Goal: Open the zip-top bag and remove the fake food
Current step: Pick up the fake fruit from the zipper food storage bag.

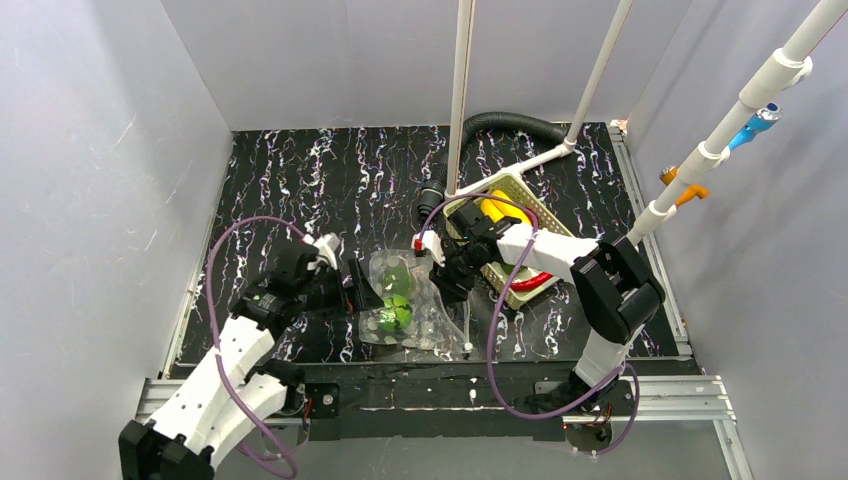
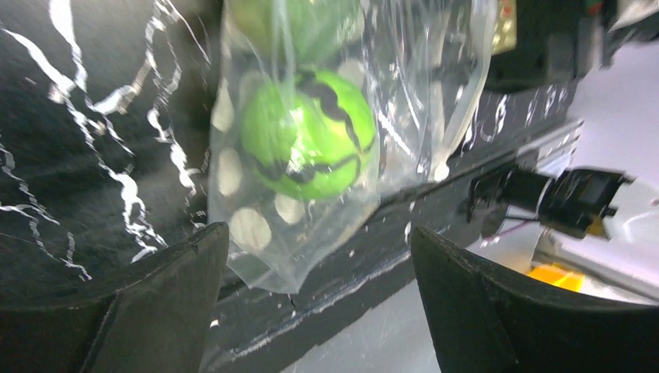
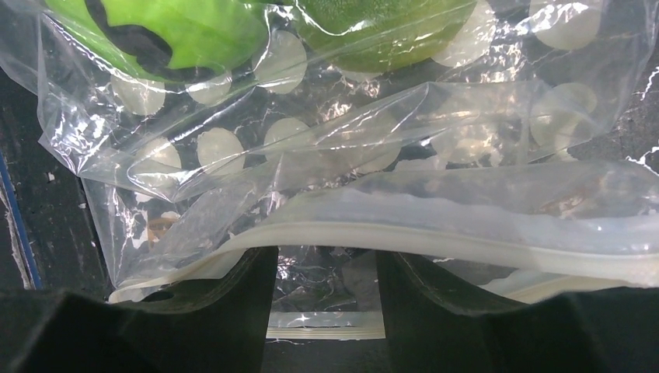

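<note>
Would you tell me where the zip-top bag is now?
In the top view, the zip-top bag lies between the left end effector and the right end effector, just left of the pale green basket.

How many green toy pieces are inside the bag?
2. A black-striped green ball sits in the near part of the zip-top bag; a second green piece lies just beyond it, farther from the arm bases. Others may be hidden by folds.

No word, brand, number or sign can be read in any view. The zip-top bag (image 3: 326, 155) just ahead of the right gripper (image 3: 325, 291) bears only white dots (a pattern, not lettering). A yellowish patch (image 2: 505, 23) far beyond the left gripper (image 2: 319, 260) is too blurred to read.
</note>
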